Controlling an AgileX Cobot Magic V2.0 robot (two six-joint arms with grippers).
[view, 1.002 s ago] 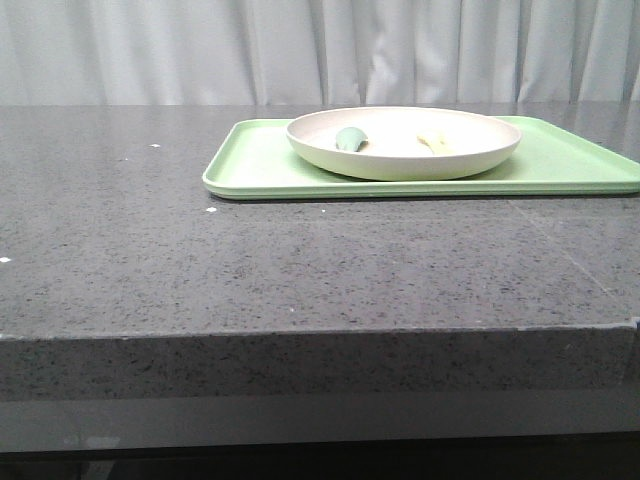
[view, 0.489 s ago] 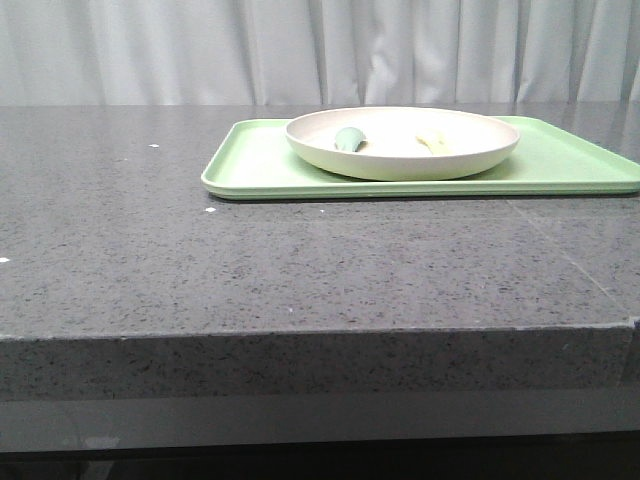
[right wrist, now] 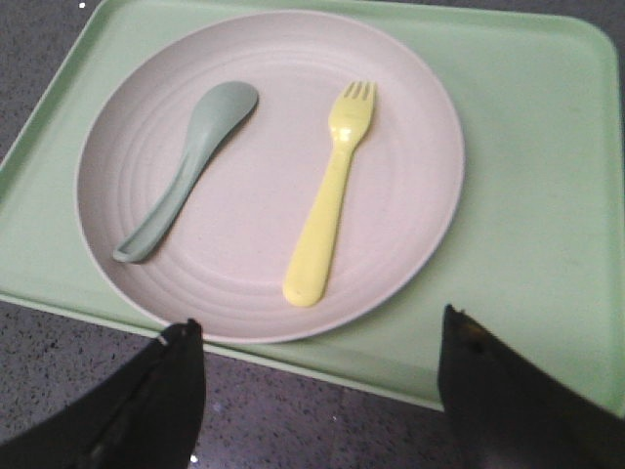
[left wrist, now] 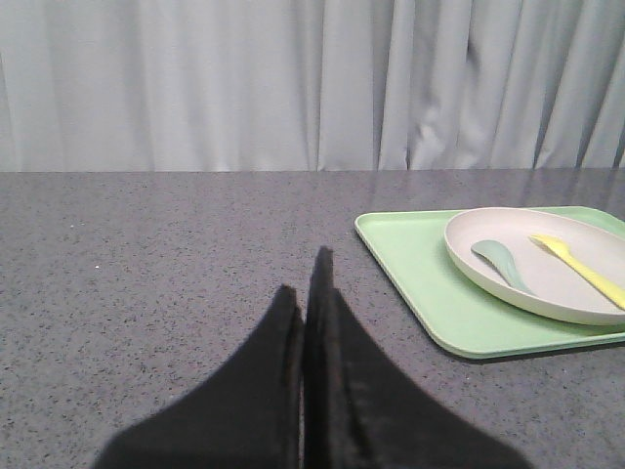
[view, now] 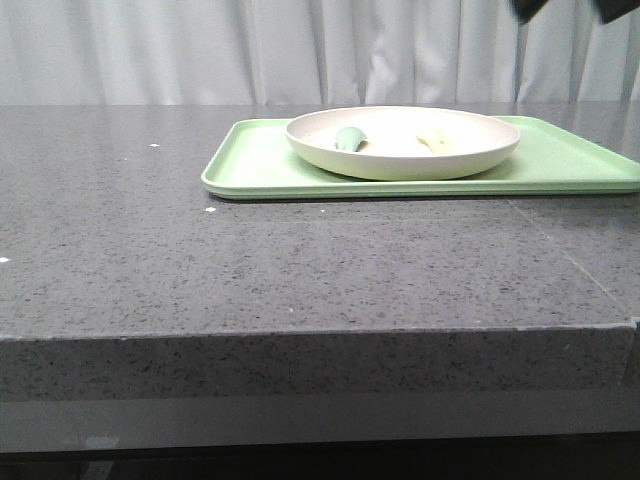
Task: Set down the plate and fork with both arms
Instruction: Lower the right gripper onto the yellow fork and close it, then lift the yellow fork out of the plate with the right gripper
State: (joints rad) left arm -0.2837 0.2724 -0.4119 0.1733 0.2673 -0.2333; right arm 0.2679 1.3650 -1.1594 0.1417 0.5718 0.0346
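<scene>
- My right hand (right wrist: pixel 317 391) is spread wide, its two dark fingers (right wrist: pixel 146 401) framing the near rim of the plate (right wrist: pixel 244 107) from above; it grips nothing.
- What has just changed: a dark piece of the right arm (view: pixel 560 8) now shows at the top right of the front view, where half a second ago there was only curtain. I read this as the right arm coming in over the tray, so the pick is only beginning.
- My left hand (left wrist: pixel 311 283) is pressed together, empty, well above the bare counter (left wrist: pixel 146 254) and well apart from the tray (left wrist: pixel 410 274).
- The fork (right wrist: pixel 330 195) lies flat inside the plate, tines pointing away from my right hand, handle end toward the near rim. The spoon (right wrist: pixel 186 171) lies beside it, apart, not touching.
- The plate sits on the tray, toward its left part, and nothing has been lifted yet.
- Edges: the tray's raised lip runs just beside the plate's near rim, so fingers going under that rim have little room, I judge.
- Open room: the counter left of and in front of the tray is wide and free for setting things down.
- The fork lies flat on the plate, so I expect a pinch from above across its slim handle to be fiddly.
</scene>
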